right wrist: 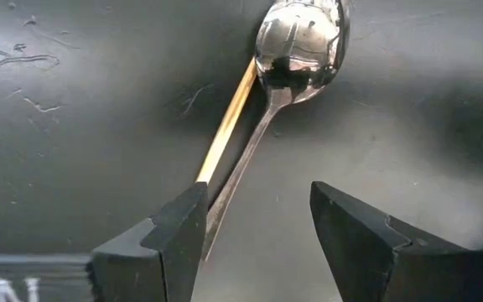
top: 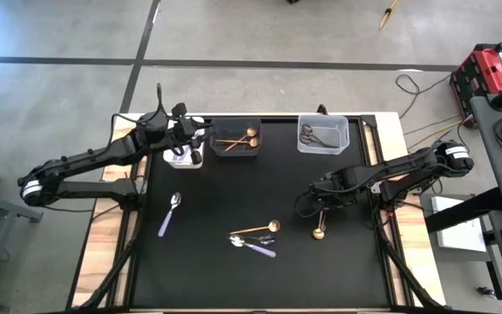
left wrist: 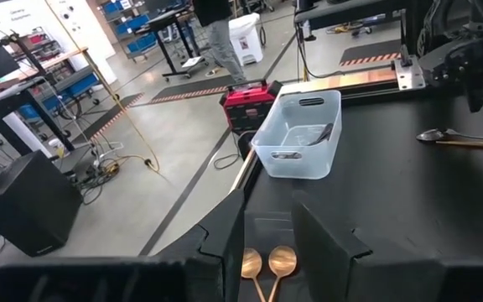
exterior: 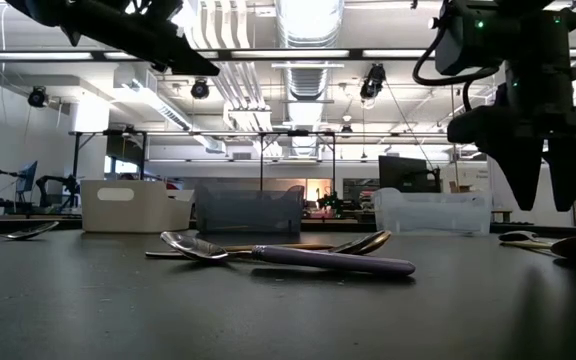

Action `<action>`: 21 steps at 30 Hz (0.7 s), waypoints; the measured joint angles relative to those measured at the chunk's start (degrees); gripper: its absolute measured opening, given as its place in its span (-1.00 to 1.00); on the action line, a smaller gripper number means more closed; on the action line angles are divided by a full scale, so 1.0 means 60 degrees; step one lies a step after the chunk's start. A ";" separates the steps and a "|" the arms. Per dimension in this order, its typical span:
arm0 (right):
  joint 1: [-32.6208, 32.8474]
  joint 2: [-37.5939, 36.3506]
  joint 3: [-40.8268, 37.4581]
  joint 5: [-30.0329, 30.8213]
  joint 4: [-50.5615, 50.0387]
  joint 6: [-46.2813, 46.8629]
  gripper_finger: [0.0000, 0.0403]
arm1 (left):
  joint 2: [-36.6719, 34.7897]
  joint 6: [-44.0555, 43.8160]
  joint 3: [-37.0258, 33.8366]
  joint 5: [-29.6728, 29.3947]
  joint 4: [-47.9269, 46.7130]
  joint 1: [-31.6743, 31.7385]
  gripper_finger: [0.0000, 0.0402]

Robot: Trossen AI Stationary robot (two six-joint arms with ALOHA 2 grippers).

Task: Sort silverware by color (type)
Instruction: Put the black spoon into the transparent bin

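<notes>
High view: silverware scattered on black mat. Lilac-handled spoon [top: 169, 214] lies alone at left, silver bowl toward far side. Mid-near cluster: gold spoon [top: 260, 228] beside second lilac-handled spoon [top: 255, 247], touching. Gold spoon [top: 319, 227] at right, directly under right gripper [top: 317, 208]; fingers spread apart, nothing held, straddling handle end of dark silver spoon lying on it. Dark bin [top: 237, 138] holds gold spoons; clear bin [top: 323, 134] holds dark grey pieces. Left gripper [top: 200, 133] over gap between white bin [top: 184, 155] and dark bin; fingers slightly apart, nothing visible between.
</notes>
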 joint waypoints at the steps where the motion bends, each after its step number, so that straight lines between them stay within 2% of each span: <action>1: 0.0000 0.0002 0.0000 0.0001 0.0015 0.0070 0.01 | 0.0000 0.0000 0.0000 0.0000 0.0004 -0.0002 -0.58; 13: 0.0000 0.0003 -0.0004 0.0049 0.0398 0.0793 0.01 | -0.0004 -0.0003 0.0000 -0.0073 0.0000 -0.0002 -0.58; 21: 0.0000 0.0003 -0.0004 0.0456 0.0614 0.0909 0.01 | -0.0004 -0.0003 0.0000 -0.0076 0.0000 -0.0002 -0.58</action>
